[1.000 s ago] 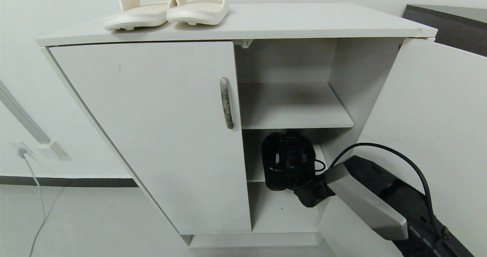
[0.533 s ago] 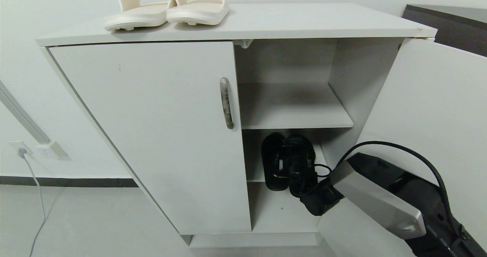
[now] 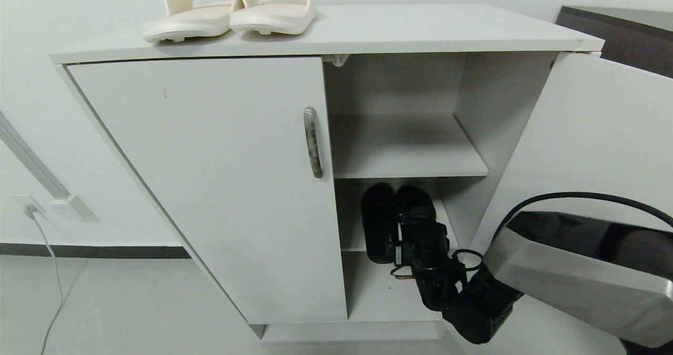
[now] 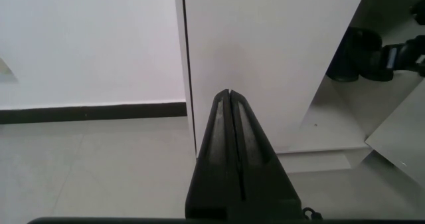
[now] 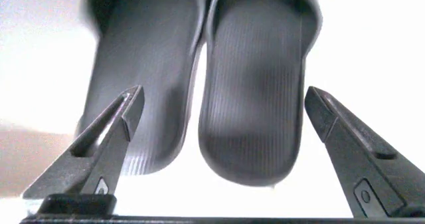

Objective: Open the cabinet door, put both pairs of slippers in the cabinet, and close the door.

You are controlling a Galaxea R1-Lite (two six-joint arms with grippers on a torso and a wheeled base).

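My right claw (image 5: 224, 96) is spread wide, holding nothing. Its two fingers (image 5: 109, 134) flank the near ends of the black slippers (image 5: 206, 84). I cannot tell whether either finger touches them. My right forearm comes in from 4 o'clock in the head view, low and nearly level, with the claw (image 3: 423, 250) aimed into the open right half of the cabinet (image 3: 336, 39).

My left claw (image 4: 229, 98) is pressed closed on nothing. It hangs low over the floor (image 4: 86, 164) and points at the lower part of the closed left door (image 4: 265, 51).

There are two black slippers (image 3: 379, 223), side by side and touching. They lie on the lower shelf (image 3: 353, 239) at 5 o'clock. Their long axes run front to back, with the straps at the far end, deeper in the cabinet. The upper shelf (image 3: 405, 150) sits above them.

Two cream slippers (image 3: 231, 13) sit close together on the cabinet top at 11 o'clock. They also lie front to back, with their straps towards the wall.

The right door (image 3: 594, 134) stands swung out at 3 o'clock. The left door (image 3: 210, 176) is shut, and its one handle (image 3: 313, 142) stands upright.
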